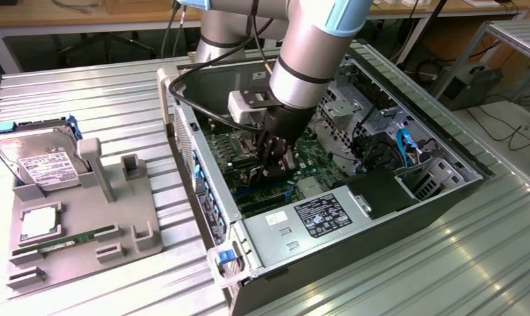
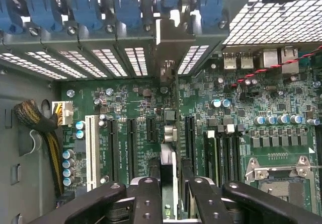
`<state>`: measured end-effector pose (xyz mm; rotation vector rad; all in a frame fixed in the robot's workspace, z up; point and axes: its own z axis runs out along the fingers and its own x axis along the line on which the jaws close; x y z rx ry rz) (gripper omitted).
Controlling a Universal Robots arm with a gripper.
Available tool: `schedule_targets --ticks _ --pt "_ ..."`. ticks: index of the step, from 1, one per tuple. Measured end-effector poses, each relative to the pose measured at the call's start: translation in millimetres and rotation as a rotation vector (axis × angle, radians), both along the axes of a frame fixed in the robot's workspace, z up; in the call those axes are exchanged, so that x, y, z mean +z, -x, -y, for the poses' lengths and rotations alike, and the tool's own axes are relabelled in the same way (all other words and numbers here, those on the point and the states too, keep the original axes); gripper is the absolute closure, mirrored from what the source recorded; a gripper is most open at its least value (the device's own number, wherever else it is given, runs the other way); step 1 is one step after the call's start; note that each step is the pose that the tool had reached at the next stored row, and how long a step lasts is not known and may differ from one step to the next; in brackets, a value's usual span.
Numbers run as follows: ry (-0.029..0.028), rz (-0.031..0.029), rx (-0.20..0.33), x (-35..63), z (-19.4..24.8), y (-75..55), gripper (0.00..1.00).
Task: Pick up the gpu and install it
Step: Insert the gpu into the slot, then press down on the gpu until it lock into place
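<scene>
My arm reaches down from above into an open desktop computer case (image 1: pixel 440 148) lying on its side on a ribbed metal table (image 1: pixel 89 105); my pincer (image 1: pixel 274 172) hangs low inside the case, just over the green motherboard (image 1: pixel 322 161); in the wrist view my two black fingers (image 2: pixel 146 201) stand partly closed with a thin card pinched edge-on between them; this is the gpu (image 2: pixel 168 133), held upright, its silvery bracket end toward the slotted rear wall of the case (image 2: pixel 85 60); the card's lower edge sits in line with the row of black expansion slots (image 2: pixel 130 146), between one slot and the next, though I cannot tell whether it is seated or only touching.

Beside the slots stands a long white slot (image 2: pixel 91 151); past them, a bundle of sleeved power cables (image 2: pixel 40 128) runs along the case wall; on the other side lies the bare CPU socket (image 2: pixel 279 171) with its metal frame; blue retaining clips (image 2: pixel 83 5) line the top of the rear wall.

In the exterior view, the power supply (image 1: pixel 322 217) with its label fills the near corner of the case; to that view's left, well apart from the case, a grey parts holder (image 1: pixel 89 237) carries a hard drive (image 1: pixel 41 161) leaning upright and a slim green RAM stick (image 1: pixel 62 240) lying flat.
</scene>
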<state>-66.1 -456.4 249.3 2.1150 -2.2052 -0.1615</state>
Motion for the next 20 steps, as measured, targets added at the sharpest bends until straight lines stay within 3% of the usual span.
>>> schedule_targets --ticks 5,6,7,10,12,13,14,17,18,20 --pt "-0.0009 0.0002 0.0 3.4 -0.1 0.0 0.73" --pt "-0.0007 0.0 0.0 6.2 0.0 0.0 0.66" --pt "-0.0013 0.0001 0.0 9.2 -0.1 0.0 0.66" --pt "-0.0013 0.0 0.0 21.5 0.0 0.0 0.66" --pt "-0.0014 0.0 0.0 37.6 0.0 0.0 0.66" --pt "-0.0013 0.0006 0.0 40.4 0.0 0.2 0.66" --pt "-0.0014 0.0091 0.0 41.1 -0.1 2.7 0.68" --pt "-0.0014 0.0243 0.0 38.7 -1.7 11.5 0.81" --pt "-0.0014 0.0258 0.0 37.3 -2.5 13.4 0.89" --pt "-0.0012 0.0276 0.0 33.1 -4.4 16.2 0.89"
